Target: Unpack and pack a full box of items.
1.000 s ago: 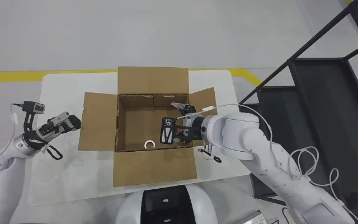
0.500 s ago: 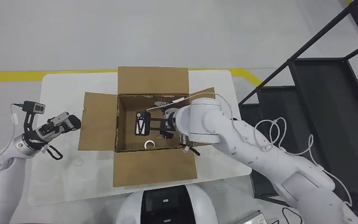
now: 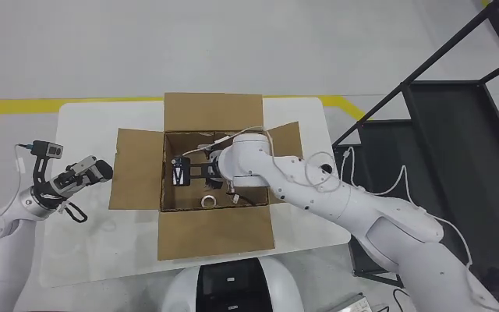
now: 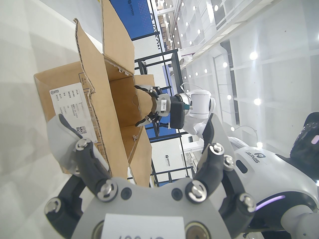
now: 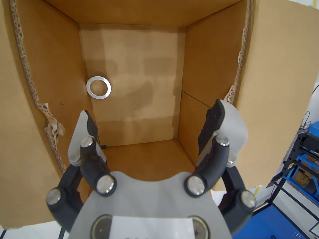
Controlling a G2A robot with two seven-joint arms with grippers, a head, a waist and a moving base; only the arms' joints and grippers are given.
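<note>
Top view: I am holding the right gripper [image 3: 181,171] over the open cardboard box [image 3: 136,168], near its middle, with the jaws spread wide and grasping nothing. One small metal ring [image 3: 209,201] is lying flat on the box floor, close to the wall nearest the robot. The left gripper [image 3: 97,170] is hovering over the white table [image 3: 86,125], apart from the box, its jaws also spread and empty. I am judging the ring to be the next pick. To do it well, I am planning to centre the fingers across the ring, descend straight, steer clear of the near wall, and close gently, since a thin flat ring is likely to skate away.
</note>
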